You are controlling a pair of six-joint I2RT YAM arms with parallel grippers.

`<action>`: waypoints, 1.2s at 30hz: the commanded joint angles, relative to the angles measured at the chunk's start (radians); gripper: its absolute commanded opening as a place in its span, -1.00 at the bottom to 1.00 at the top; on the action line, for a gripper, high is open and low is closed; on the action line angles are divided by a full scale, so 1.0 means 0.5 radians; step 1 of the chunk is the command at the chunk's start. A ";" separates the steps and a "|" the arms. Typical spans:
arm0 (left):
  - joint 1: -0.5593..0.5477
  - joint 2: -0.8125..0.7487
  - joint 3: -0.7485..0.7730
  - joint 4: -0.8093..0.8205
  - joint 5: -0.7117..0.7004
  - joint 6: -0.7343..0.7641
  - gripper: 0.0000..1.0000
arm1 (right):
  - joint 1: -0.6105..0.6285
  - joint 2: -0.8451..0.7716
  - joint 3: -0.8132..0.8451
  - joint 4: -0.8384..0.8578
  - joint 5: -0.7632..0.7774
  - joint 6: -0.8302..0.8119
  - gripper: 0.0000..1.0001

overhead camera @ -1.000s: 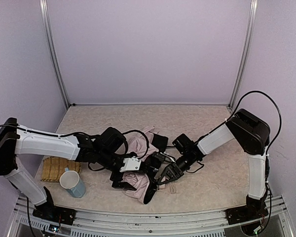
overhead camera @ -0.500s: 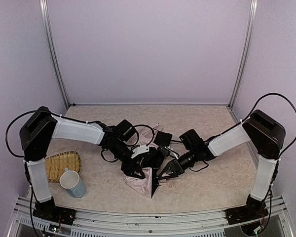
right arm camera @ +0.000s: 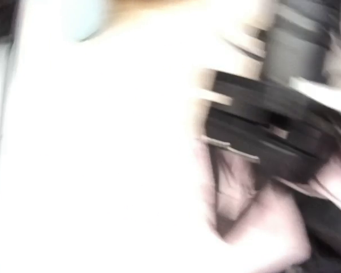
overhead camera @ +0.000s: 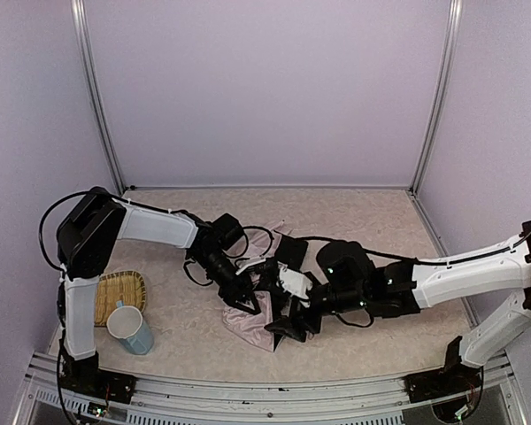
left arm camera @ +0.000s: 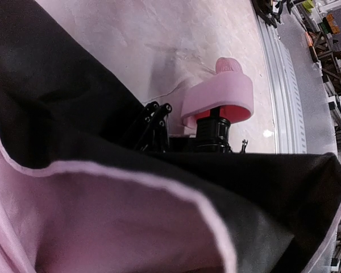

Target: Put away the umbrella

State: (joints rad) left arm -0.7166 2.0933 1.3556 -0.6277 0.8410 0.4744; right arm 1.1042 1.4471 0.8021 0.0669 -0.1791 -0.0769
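We start with the left gripper (overhead camera: 248, 290), which is sunk in the folds of the compact folding umbrella (overhead camera: 248, 317), pale pink cloth outside and black lining inside. Its wrist view is filled with that cloth pressed close, black lining above and a pink-edged fold below. We cannot tell whether the jaws stand apart or are clamped on anything. Past the cloth we see the umbrella's small pale pink handle (left arm camera: 219, 98) on a short black stub of shaft, set against the table with the metal edge rail (left arm camera: 275, 85) behind it.

The right gripper (overhead camera: 288, 326) sits just beside the left one, at the near right edge of the same heap, dark against dark lining. Its wrist view is smeared with blur and shows only pink cloth and a black shape, so we cannot tell its state either.

The left arm rises from its base at the near left corner, bends at a high elbow, and reaches right and down, with its wrist tipped into the heap. The right arm lies low and stretched long, running leftward from the right side.

The umbrella lies crumpled on the beige marbled table (overhead camera: 363, 217), near the middle and between the two wrists. Black cables loop over it by the left wrist. Well apart to the left lies a flat woven straw tray (overhead camera: 115, 288), with a pale blue mug (overhead camera: 131, 329) upright at its near edge.
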 commanded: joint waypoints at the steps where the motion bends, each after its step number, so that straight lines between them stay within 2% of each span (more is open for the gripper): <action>1: 0.037 0.109 0.018 -0.176 -0.032 -0.048 -0.06 | 0.310 0.222 0.089 -0.072 0.652 -0.757 0.80; 5: 0.054 0.129 0.026 -0.187 0.003 -0.061 -0.09 | 0.365 0.602 0.335 -0.207 0.800 -0.917 0.88; 9: 0.067 0.144 0.036 -0.199 0.026 -0.062 -0.11 | 0.343 0.804 0.348 -0.098 1.020 -1.018 0.95; 14: 0.090 0.168 0.046 -0.224 0.074 -0.049 -0.13 | 0.257 0.928 0.416 -0.198 1.101 -0.856 0.82; 16: 0.094 0.178 0.057 -0.238 0.086 -0.034 -0.14 | 0.232 0.940 0.410 -0.245 1.065 -0.794 0.67; 17: 0.095 0.183 0.063 -0.245 0.088 -0.029 -0.14 | 0.222 0.948 0.415 -0.270 1.045 -0.768 0.53; 20: 0.102 0.201 0.083 -0.284 0.114 0.010 -0.13 | 0.183 0.964 0.438 -0.341 0.976 -0.673 -0.08; 22: 0.120 0.210 0.089 -0.307 0.160 0.057 -0.09 | 0.153 0.937 0.442 -0.376 0.911 -0.617 -0.28; 24: 0.140 0.172 0.091 -0.295 0.207 0.078 0.08 | 0.115 0.900 0.434 -0.403 0.798 -0.567 -0.37; 26: 0.172 0.053 0.047 -0.078 0.283 0.026 0.30 | 0.072 0.875 0.432 -0.446 0.657 -0.512 -0.48; 29: 0.243 -0.253 -0.169 0.553 0.303 -0.245 0.50 | 0.031 0.861 0.441 -0.524 0.477 -0.443 -0.66; 34: 0.401 -0.846 -0.850 1.770 0.206 -0.666 0.61 | -0.050 0.851 0.523 -0.692 0.052 -0.297 -0.79; 36: 0.417 -1.058 -1.064 2.025 0.133 -0.647 0.61 | -0.094 0.852 0.580 -0.781 -0.159 -0.237 -0.81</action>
State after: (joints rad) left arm -0.5346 1.7336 0.9894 -0.0780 0.9649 0.2558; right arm 1.0878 1.8660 1.0718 -0.1371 -0.0025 -0.3035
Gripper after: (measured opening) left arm 0.804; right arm 0.179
